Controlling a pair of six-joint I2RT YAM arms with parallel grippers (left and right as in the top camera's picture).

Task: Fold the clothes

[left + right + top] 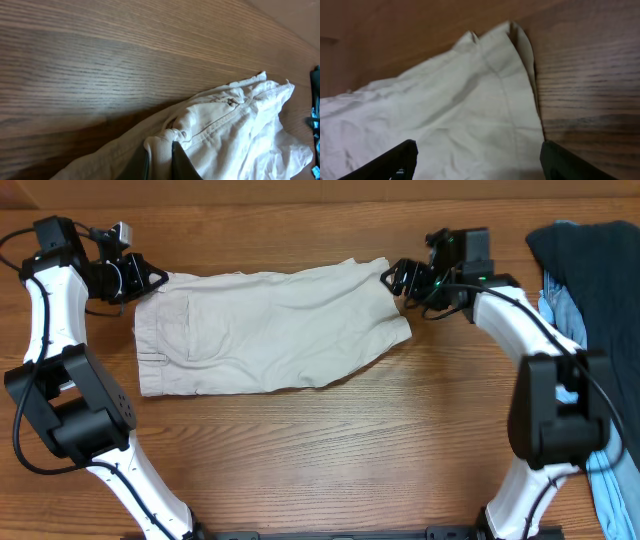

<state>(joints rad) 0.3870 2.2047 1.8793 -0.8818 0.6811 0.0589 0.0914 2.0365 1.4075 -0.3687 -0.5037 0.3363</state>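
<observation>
The pale beige shorts lie spread flat across the wooden table, waistband at the left, leg hems at the right. My left gripper is at the far left corner of the waistband and is shut on a pinch of the fabric. My right gripper is at the far right corner of the leg hem. Its fingers are wide open over the shorts' hem, which lies flat between them, and it holds nothing.
A dark navy garment and a light blue garment are piled at the table's right edge, behind the right arm. Bare wood table runs in front of the shorts.
</observation>
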